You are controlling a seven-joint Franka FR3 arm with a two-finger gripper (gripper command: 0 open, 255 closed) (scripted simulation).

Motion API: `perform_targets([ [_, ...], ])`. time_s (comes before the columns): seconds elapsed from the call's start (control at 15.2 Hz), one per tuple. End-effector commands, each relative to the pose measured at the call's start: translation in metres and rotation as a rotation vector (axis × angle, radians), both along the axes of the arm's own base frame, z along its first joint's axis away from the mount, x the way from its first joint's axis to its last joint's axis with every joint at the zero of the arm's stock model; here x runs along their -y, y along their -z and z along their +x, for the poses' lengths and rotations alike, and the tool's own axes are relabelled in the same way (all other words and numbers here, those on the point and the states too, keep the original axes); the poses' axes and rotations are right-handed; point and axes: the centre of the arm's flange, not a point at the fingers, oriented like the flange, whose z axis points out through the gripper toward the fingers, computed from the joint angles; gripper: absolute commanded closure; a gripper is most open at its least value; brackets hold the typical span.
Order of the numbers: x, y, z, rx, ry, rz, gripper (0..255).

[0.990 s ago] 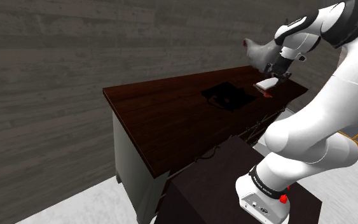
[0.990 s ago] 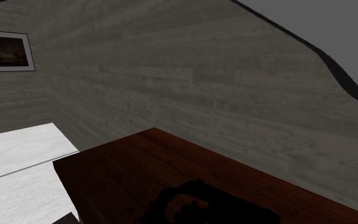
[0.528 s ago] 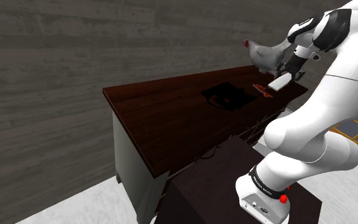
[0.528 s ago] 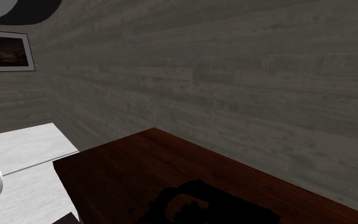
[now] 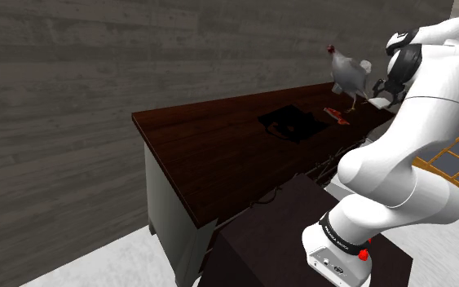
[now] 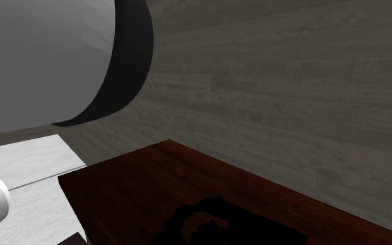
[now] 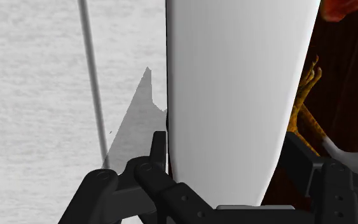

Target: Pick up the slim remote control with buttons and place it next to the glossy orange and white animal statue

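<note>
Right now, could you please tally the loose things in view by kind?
statue: 1
remote, clasped in the claw: 1
red item: 1
black item: 1
Total: 4

Ext views dim, flat light; wrist view brighter w/ hard-edged grey shadow (image 7: 133, 127) on pale floor (image 7: 31, 95); edges crisp.
</note>
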Motion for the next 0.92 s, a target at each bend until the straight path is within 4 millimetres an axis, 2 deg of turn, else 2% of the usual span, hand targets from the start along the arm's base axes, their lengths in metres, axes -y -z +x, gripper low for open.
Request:
perform_targets([
  [0.0, 0.004, 0.041, -0.002, -0.014, -0.008, 0.054, 255],
  [0.86, 0.004, 0.111, -0.002, -0.014, -0.008, 0.054, 255],
])
